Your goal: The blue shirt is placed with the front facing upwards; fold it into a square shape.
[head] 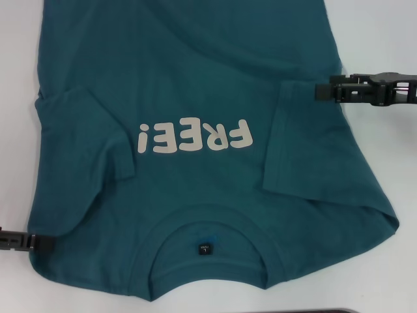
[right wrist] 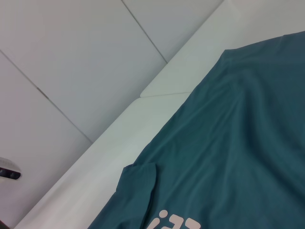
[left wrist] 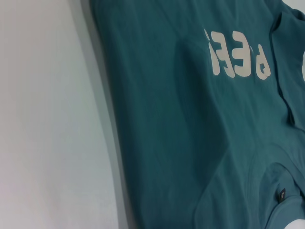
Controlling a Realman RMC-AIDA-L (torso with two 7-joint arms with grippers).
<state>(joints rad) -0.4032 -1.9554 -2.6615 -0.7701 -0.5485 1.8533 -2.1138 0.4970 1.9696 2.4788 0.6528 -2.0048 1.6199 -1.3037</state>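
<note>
The blue shirt (head: 195, 78) lies front up on the white table (head: 391, 26), with its off-white "FREE!" print (head: 194, 137) in the middle. The ribbed collar (head: 208, 225) and small black neck label (head: 204, 248) are at the near edge. Both short sleeves are folded in over the chest, the left sleeve (head: 78, 130) and the right sleeve (head: 306, 150). My left gripper (head: 29, 242) sits at the shirt's near left shoulder edge. Over the table, my right gripper (head: 319, 91) points at the shirt's right side beside the folded sleeve. The left wrist view shows the shirt (left wrist: 190, 133) and print (left wrist: 238, 57).
Bare white table (left wrist: 47, 119) runs along the shirt's left side. In the right wrist view the shirt (right wrist: 238, 143) reaches close to the table's far edge (right wrist: 157, 90), with pale wall panels (right wrist: 71, 47) beyond. A dark strip (head: 326, 311) shows at the near edge.
</note>
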